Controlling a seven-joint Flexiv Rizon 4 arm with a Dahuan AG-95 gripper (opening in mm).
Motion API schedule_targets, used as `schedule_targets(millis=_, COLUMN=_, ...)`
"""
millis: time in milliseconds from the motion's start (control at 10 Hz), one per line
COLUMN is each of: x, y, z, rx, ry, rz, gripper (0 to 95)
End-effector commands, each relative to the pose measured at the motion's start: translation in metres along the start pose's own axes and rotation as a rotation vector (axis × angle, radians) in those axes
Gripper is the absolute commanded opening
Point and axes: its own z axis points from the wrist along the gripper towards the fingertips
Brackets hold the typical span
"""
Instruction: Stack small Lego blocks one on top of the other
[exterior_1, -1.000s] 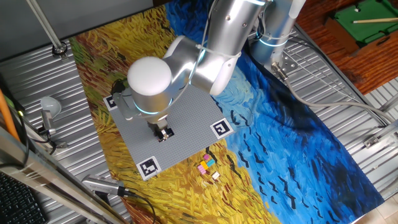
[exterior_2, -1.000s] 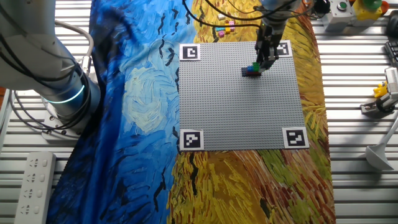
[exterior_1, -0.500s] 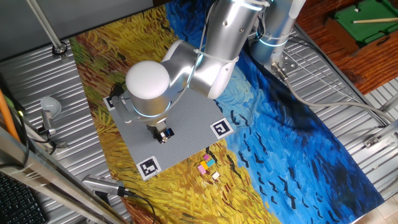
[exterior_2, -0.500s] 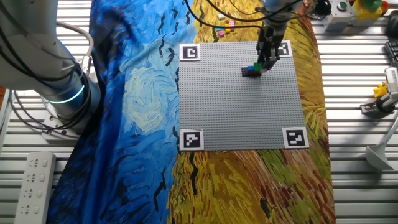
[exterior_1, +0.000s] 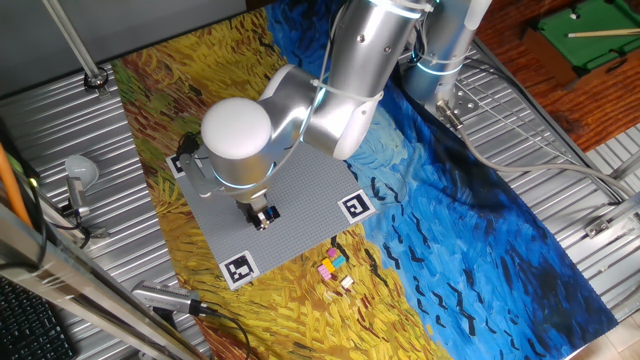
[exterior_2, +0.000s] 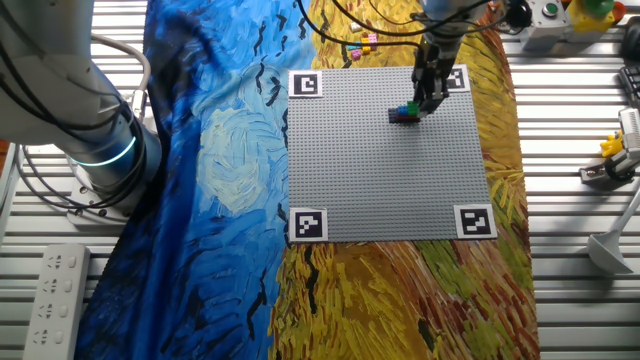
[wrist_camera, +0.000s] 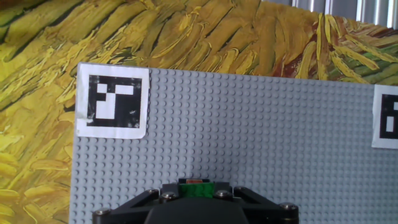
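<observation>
My gripper (exterior_2: 424, 100) stands low over the far right part of the grey baseplate (exterior_2: 380, 170). In the hand view its jaws (wrist_camera: 196, 196) are closed around a green Lego block (wrist_camera: 196, 189), with a sliver of a red block (wrist_camera: 194, 182) just beyond it. In the other fixed view the green block (exterior_2: 410, 106) sits beside a blue block (exterior_2: 402, 116) in a small stack on the plate. In one fixed view the fingers (exterior_1: 262, 213) reach down to the plate and the arm hides most of the stack.
Several loose small blocks (exterior_2: 362, 44), pink, yellow and white, lie on the painted cloth beside the plate (exterior_1: 332, 264). Black-and-white tags mark the plate's corners (wrist_camera: 112, 101). The robot base (exterior_2: 90, 150) stands at the left, and metal table slats surround the cloth.
The arm has sunk a little towards the plate since a second ago. The gripper and the stack have stayed still over the last half second.
</observation>
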Motion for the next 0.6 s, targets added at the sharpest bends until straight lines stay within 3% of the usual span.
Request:
schedule_targets(millis=100, x=-0.0001, y=0.0000, z=0.0004, rx=-0.001, ry=0.000, rz=0.013, gripper=0.0)
schedule_targets(millis=600, x=0.0000, y=-0.0002, z=0.0007, rx=-0.003, ry=0.004, rz=0.035, gripper=0.0)
